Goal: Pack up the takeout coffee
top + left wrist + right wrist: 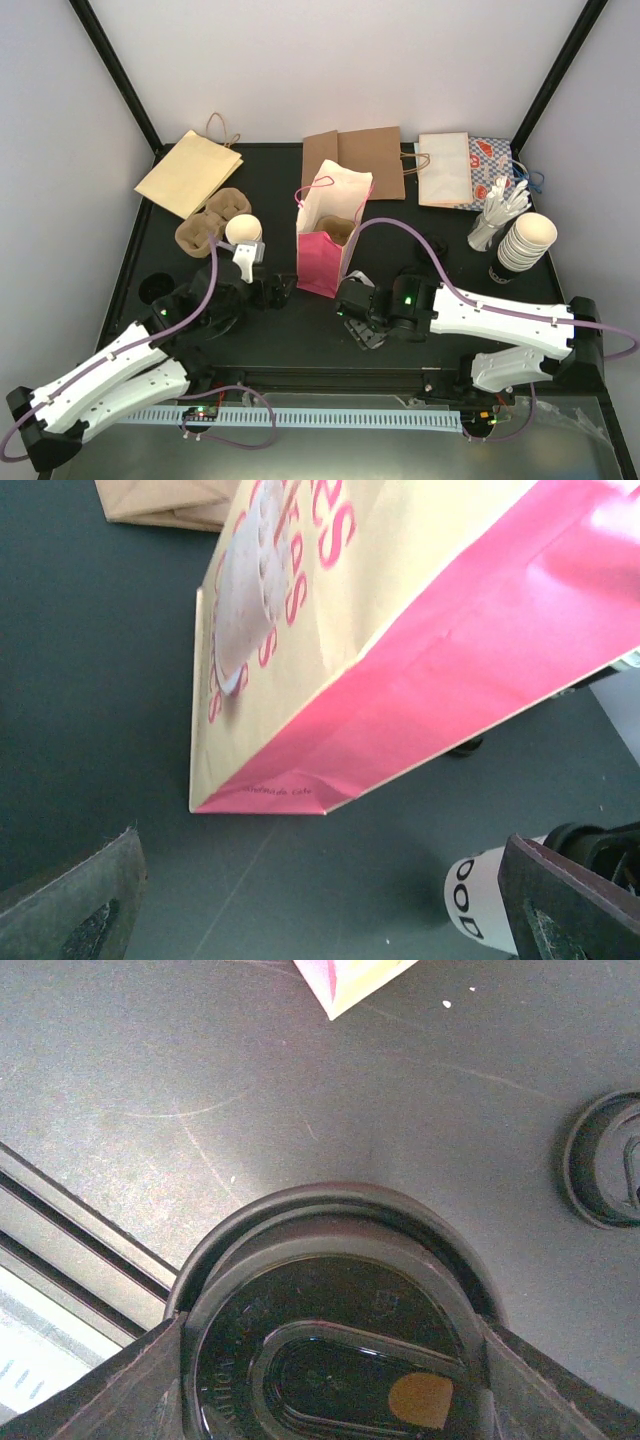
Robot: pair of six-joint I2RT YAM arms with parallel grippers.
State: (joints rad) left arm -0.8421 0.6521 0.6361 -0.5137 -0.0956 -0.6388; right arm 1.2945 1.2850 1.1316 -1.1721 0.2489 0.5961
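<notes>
The takeout coffee cup (243, 232) is small and white with a black lid, and is held by my right gripper in front of the pink bag (325, 235). In the left wrist view the cup (478, 905) shows dark print and sits just beside my right finger, partly hidden by it. My left gripper (272, 290) (320, 910) is open wide and empty, well above the table and facing the base of the bag (400, 660). My right gripper (362, 322) (330, 1360) is shut on the cup with the black round lid (330, 1340), held well above the table in front of the bag.
A brown cup carrier (338, 232) sits inside the open pink bag, and another (208, 222) lies left of the bag. Flat paper bags (190, 172) (365, 160) (445, 168) lie at the back. A stack of cream cups (527, 242) and white utensils (495, 215) stand at the right. Another black lid (605, 1160) lies on the table.
</notes>
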